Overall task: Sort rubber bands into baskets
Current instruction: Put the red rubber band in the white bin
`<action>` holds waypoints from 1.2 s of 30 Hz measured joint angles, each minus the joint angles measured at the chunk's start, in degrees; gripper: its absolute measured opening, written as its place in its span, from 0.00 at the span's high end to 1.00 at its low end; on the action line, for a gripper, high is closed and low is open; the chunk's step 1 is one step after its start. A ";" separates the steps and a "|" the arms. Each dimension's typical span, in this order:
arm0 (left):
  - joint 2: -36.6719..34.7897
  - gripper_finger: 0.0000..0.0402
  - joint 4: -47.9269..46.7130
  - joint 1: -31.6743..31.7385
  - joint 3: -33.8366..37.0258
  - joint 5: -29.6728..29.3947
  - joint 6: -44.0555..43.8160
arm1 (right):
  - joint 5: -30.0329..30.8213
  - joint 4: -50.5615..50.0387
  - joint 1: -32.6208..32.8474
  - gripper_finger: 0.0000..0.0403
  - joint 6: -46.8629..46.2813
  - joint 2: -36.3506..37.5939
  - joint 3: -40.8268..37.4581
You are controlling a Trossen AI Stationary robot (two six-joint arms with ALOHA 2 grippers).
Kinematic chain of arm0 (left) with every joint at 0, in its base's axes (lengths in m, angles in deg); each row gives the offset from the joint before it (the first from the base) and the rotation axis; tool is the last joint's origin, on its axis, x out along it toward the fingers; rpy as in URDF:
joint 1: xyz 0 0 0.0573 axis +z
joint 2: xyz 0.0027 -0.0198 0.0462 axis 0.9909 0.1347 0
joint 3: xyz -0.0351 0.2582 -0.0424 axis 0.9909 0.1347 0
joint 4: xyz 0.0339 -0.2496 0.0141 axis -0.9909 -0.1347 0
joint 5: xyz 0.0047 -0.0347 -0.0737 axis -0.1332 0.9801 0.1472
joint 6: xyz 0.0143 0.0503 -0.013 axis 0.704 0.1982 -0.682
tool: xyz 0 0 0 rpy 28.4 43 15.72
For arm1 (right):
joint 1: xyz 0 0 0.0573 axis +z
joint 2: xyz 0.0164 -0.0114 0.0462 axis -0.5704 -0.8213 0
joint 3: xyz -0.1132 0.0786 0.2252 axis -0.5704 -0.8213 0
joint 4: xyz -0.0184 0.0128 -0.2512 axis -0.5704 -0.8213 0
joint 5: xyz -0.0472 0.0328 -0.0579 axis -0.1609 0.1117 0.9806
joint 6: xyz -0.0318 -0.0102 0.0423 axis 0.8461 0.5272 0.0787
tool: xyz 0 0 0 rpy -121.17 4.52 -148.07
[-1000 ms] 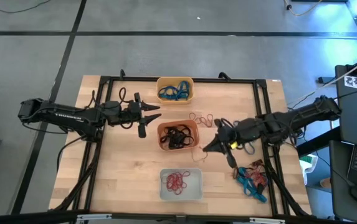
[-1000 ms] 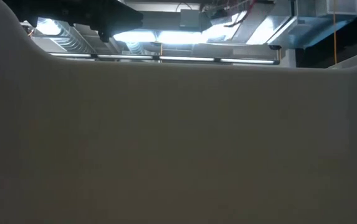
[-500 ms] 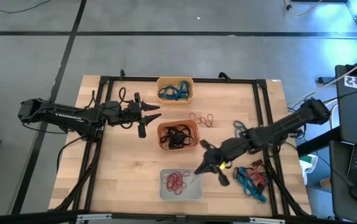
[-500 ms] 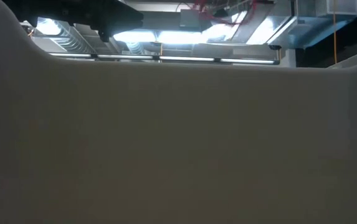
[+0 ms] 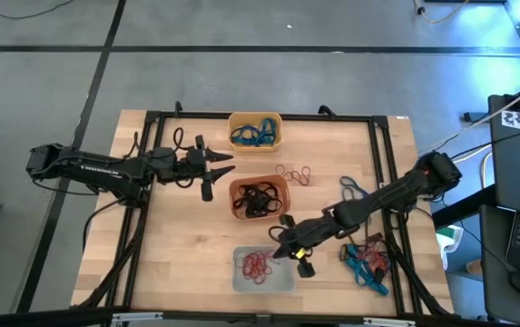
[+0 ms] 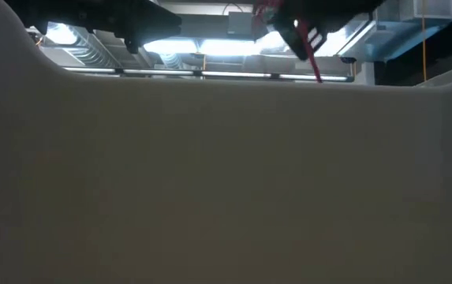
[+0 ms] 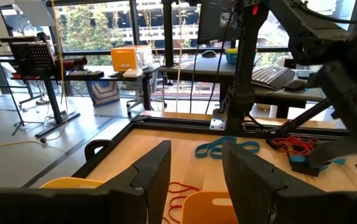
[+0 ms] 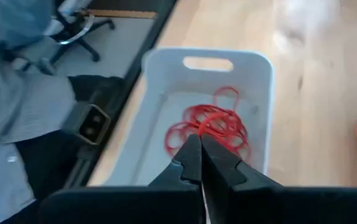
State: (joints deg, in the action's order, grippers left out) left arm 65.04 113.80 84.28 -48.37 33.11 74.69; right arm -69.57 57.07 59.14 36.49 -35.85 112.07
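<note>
I had the right gripper (image 5: 280,251) reaching over the far-right corner of the whitish basket (image 5: 263,270), its jaws clenched tight, tips pressed together in the wrist view (image 8: 198,144). In the low view a thin red strand (image 6: 313,57) hung from those tips, so I took it as clamped on a red rubber band, though I could not make out the whole loop. Directly below and ahead of the jaws lay the pile of red bands (image 8: 208,127) on the floor of that basket. Behind the jaws, toward the arm's base, the unsorted heap of teal and red bands (image 5: 366,259) sat on the table (image 5: 178,254), with one blue loop (image 5: 351,188) and a few pink loops (image 5: 294,173) lying loose farther off. The left gripper (image 5: 220,163) waited well apart, just beside the red-orange basket (image 5: 260,199) of black bands (image 5: 257,200), its fingers (image 7: 147,171) spread and holding nothing; the yellow basket (image 5: 255,132) with blue bands (image 5: 253,133) stood ahead of it and to one side.
</note>
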 joint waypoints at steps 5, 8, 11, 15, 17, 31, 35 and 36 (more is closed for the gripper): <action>0.00 0.65 -0.04 0.01 0.00 0.00 0.00 | 3.38 -0.31 0.00 0.99 -2.52 -2.00 0.00; 0.00 0.65 -0.01 0.00 0.00 0.02 0.00 | 3.96 -0.63 -0.02 0.96 -3.54 -2.41 0.00; 0.00 0.65 -0.01 0.00 0.00 0.02 0.00 | 4.12 -0.51 -0.02 0.85 -4.44 -2.33 0.00; 0.00 0.65 -0.01 0.00 0.00 0.01 0.00 | 2.91 -1.18 -0.08 0.65 -4.25 -1.72 0.38; 0.00 0.65 -0.01 0.00 0.00 0.02 0.00 | 2.18 -5.18 -0.58 0.56 -2.99 -1.47 1.63; 0.01 0.65 -0.01 0.00 0.00 0.01 -0.07 | 2.83 -31.49 -5.07 0.46 1.62 -1.34 13.38; 0.02 0.65 -0.02 0.00 0.00 0.00 -0.13 | 4.69 -35.20 -5.97 0.47 1.72 -0.64 13.01; 0.02 0.65 -0.12 0.00 0.00 0.00 -0.24 | 5.37 -35.67 -6.26 0.47 1.73 -0.14 12.64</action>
State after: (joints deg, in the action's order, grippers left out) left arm 65.06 113.69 84.28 -48.37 33.11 74.46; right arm -64.20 21.40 52.88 38.22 -36.00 124.72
